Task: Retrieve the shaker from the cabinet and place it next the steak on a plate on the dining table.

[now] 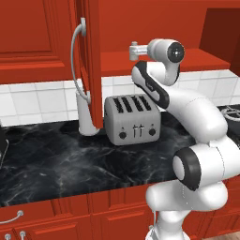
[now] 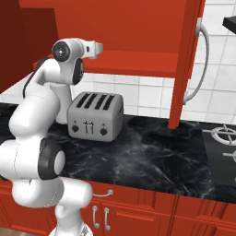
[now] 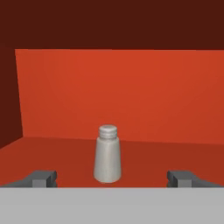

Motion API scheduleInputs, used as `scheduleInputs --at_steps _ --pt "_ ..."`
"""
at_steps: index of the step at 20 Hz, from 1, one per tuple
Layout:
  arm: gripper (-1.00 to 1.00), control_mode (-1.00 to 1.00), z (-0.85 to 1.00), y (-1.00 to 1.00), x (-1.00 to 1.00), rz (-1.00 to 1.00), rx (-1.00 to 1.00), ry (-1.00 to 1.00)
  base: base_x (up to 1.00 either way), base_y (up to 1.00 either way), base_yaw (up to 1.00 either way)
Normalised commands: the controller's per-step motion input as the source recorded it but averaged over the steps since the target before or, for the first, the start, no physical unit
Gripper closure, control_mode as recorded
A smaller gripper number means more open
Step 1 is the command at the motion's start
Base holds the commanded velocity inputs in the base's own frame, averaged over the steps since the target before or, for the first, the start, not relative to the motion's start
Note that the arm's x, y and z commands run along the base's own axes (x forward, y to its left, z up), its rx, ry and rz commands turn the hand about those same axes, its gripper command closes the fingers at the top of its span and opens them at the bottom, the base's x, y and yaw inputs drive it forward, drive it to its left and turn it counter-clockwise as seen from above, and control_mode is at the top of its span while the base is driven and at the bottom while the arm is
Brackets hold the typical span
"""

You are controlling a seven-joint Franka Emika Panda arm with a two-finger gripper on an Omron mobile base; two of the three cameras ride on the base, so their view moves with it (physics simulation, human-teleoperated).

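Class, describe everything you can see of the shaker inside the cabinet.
The shaker is small and grey, with a matte, metal-like look. Its body tapers upward from a wider base to a lighter, rounded, ridged cap. It stands upright and alone on the red shelf of the cabinet, clear of the back wall. Nothing touches it but the shelf. The gripper is open, a fingertip on either side, short of it.

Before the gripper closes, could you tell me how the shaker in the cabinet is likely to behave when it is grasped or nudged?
The shaker stands upright and is taller than wide, so an off-centre nudge may tip it. Once tipped, its round body would probably roll. It looks rigid and smooth, so it may slip. The gripper is open, its fingertips either side and not yet touching it.
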Motion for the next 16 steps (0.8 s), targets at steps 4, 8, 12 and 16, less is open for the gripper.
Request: scheduleInputs --at_steps 4,8,12,16 --pt "-1.00 -1.00 -0.01 0.04 0.33 0.00 0.00 0.00 0.00 0.00 0.00" --pt "-1.00 -1.00 0.00 0.13 0.16 0.00 0.00 0.00 0.00 0.00 0.00" --pt "-1.00 -1.00 -0.04 0.07 0.28 0.00 0.00 0.00 0.00 0.00 0.00" --pt "-1.00 -1.00 -0.02 0.00 0.37 0.00 0.00 0.00 0.00 0.00 0.00"
